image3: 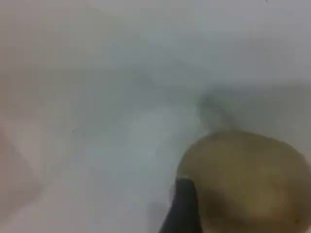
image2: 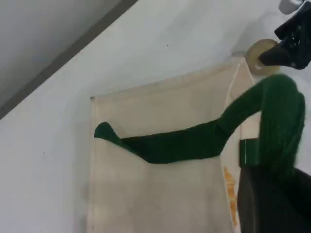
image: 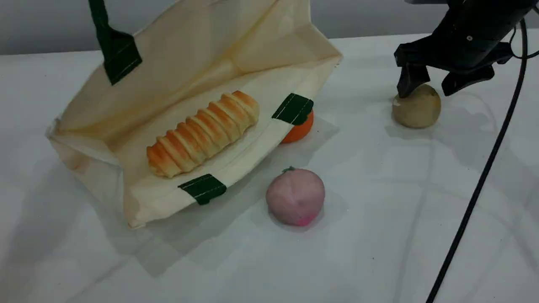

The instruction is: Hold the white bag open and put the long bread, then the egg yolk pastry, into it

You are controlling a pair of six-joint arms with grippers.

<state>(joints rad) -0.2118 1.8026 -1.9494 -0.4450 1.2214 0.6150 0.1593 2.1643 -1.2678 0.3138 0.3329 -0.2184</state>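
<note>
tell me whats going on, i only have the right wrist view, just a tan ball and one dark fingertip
Observer: In the scene view the right gripper stands open over the egg yolk pastry, not closed on it.
Operator: is the bread in yet
Observer: Yes, the long bread lies inside the white bag.
Operator: left arm?
Observer: The left wrist view shows the left gripper shut on the bag's green strap handle, holding the mouth open.
</note>
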